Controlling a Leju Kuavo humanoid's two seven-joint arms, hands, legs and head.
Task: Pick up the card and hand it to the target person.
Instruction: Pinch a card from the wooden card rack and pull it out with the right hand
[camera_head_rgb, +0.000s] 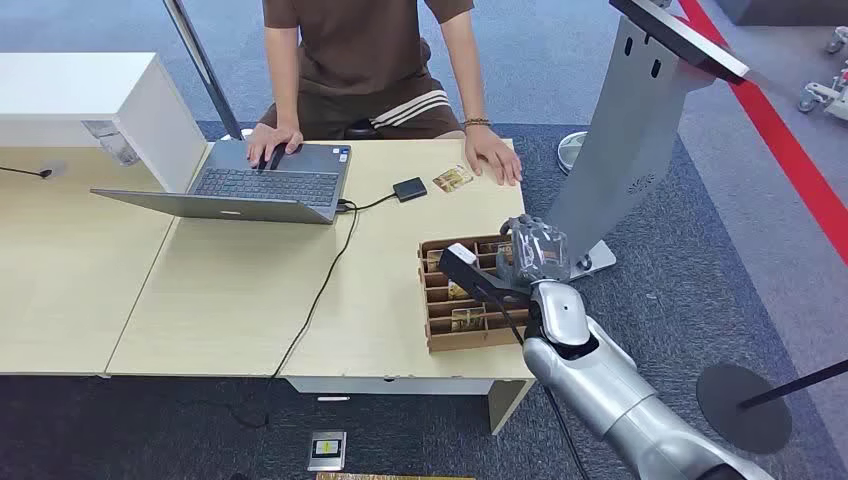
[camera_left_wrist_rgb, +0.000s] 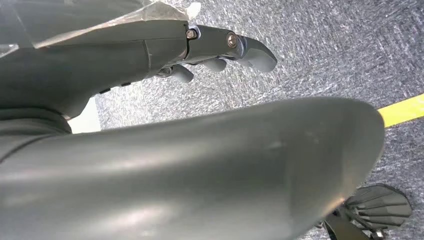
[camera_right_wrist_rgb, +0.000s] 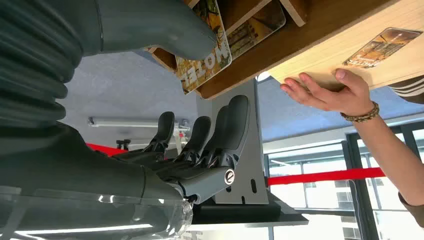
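Observation:
A brown slotted card box (camera_head_rgb: 442, 335) stands at the table's near right corner with several cards upright in it. My right hand (camera_head_rgb: 530, 252) hovers at the box's right side. In the right wrist view its thumb (camera_right_wrist_rgb: 165, 25) lies against a patterned "MOTEL" card (camera_right_wrist_rgb: 207, 60) that sticks out of the box (camera_right_wrist_rgb: 280, 50), while the fingers (camera_right_wrist_rgb: 210, 140) are spread away from the card. Another card (camera_head_rgb: 452, 179) lies flat on the table beside the seated person's hand (camera_head_rgb: 495, 158). My left hand (camera_left_wrist_rgb: 220, 50) hangs over the carpet, fingers loosely bent, holding nothing.
The person sits behind the table (camera_head_rgb: 240, 300) with one hand on an open laptop (camera_head_rgb: 240, 185). A small black device (camera_head_rgb: 409, 189) and its cable lie between laptop and box. A grey stand (camera_head_rgb: 620, 140) rises just right of the table. A white cabinet (camera_head_rgb: 80, 95) stands far left.

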